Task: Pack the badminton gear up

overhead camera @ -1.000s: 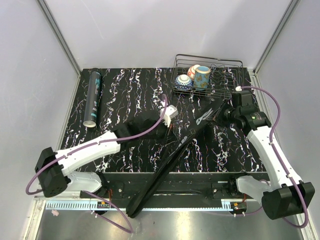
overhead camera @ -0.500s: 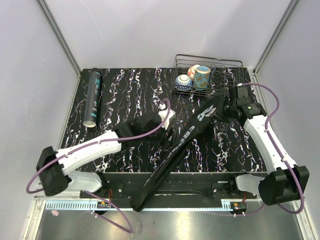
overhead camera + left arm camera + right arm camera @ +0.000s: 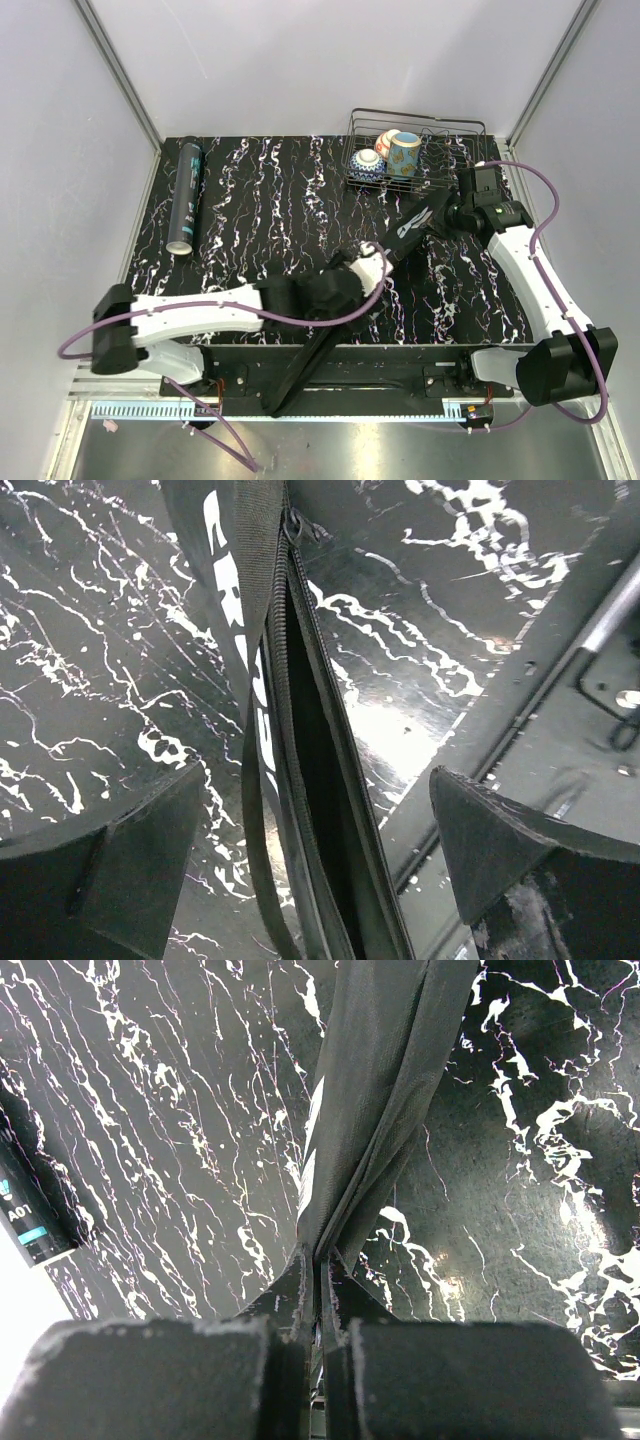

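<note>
Bagging step, zip open. Clamped in right gripper: far end of long black fabric bag with white lettering. Left gripper spread wide, empty, over the gaping slot. Possibly racket inside; too dark to tell. Next: fetch dark cylindrical tube, well left of both tools.

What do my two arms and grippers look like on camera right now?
Both the left arm and right arm have white link shells with black joints and bases. A purple cable loops along each. The left gripper and right gripper are black, with blocky matte fingers.
</note>
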{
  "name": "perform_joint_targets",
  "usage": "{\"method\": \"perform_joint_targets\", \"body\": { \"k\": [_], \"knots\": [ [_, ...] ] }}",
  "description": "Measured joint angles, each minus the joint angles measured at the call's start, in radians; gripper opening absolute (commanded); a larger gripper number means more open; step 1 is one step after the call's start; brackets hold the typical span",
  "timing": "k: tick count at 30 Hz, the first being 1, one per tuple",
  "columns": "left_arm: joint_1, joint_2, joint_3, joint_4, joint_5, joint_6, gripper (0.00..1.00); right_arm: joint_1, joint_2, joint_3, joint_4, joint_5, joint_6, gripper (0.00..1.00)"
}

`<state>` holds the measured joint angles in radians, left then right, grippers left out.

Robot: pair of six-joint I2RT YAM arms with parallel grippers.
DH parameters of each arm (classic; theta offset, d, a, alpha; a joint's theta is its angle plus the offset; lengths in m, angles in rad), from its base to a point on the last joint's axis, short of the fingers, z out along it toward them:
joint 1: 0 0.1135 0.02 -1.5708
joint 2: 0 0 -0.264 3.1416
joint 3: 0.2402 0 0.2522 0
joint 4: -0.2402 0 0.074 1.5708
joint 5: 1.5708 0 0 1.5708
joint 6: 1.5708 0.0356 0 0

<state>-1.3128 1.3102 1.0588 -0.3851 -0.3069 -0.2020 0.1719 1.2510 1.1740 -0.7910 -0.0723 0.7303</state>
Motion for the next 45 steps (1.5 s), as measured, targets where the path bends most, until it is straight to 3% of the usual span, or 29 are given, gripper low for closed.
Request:
{"method": "perform_joint_targets", "body": {
  "k": [3,5,6,7,9,10,12,14,15,19,24,28,29,34,40,45],
  "knots": [
    [-0.021,0.112,0.048,-0.026,-0.082,0.003,0.96,0.0,0.0,0.0,0.0,0.0,0.0,0.0],
    [-0.032,0.16,0.059,-0.045,-0.122,0.003,0.84,0.0,0.0,0.0,0.0,0.0,0.0,0.0],
    [-0.037,0.179,0.062,-0.052,-0.135,0.004,0.77,0.0,0.0,0.0,0.0,0.0,0.0,0.0],
    [-0.039,0.195,0.065,-0.062,-0.146,0.007,0.59,0.0,0.0,0.0,0.0,0.0,0.0,0.0],
    [-0.04,0.213,0.068,-0.072,-0.157,0.006,0.43,0.0,0.0,0.0,0.0,-0.001,-0.001,0.0],
    [-0.04,0.215,0.068,-0.077,-0.16,0.01,0.26,0.0,0.0,0.0,0.0,-0.002,-0.002,0.01],
    [-0.031,0.214,0.069,-0.078,-0.153,0.007,0.07,0.0,0.0,0.0,0.003,-0.01,-0.013,0.07],
    [-0.016,0.213,0.068,-0.074,-0.121,0.0,0.0,0.0,-0.001,0.0,0.013,-0.023,-0.034,0.17],
    [-0.003,0.208,0.064,-0.072,-0.091,-0.001,0.0,-0.001,-0.001,0.0,0.018,-0.03,-0.048,0.31],
    [0.07,0.151,0.021,-0.037,0.062,-0.02,0.0,-0.002,-0.006,0.0,0.051,-0.091,-0.128,0.55],
    [0.195,0.05,-0.076,0.021,0.308,-0.066,0.0,-0.002,-0.053,-0.017,0.084,-0.212,-0.242,0.65],
    [0.27,0.016,-0.108,0.037,0.463,-0.092,0.0,-0.002,-0.19,-0.091,0.138,-0.344,-0.303,0.7],
    [0.289,0.012,-0.116,0.043,0.506,-0.098,0.0,-0.002,-0.236,-0.116,0.156,-0.38,-0.318,0.76],
    [0.349,0.005,-0.135,0.063,0.657,-0.117,0.0,-0.002,-0.383,-0.195,0.216,-0.54,-0.381,0.76],
    [0.415,0.005,-0.158,0.097,0.803,-0.141,0.0,0.019,-0.4,-0.27,0.279,-0.644,-0.408,0.6],
    [0.479,0.006,-0.166,0.103,0.892,-0.154,0.0,0.092,-0.399,-0.378,0.312,-0.658,-0.386,0.59]
  ]
}}
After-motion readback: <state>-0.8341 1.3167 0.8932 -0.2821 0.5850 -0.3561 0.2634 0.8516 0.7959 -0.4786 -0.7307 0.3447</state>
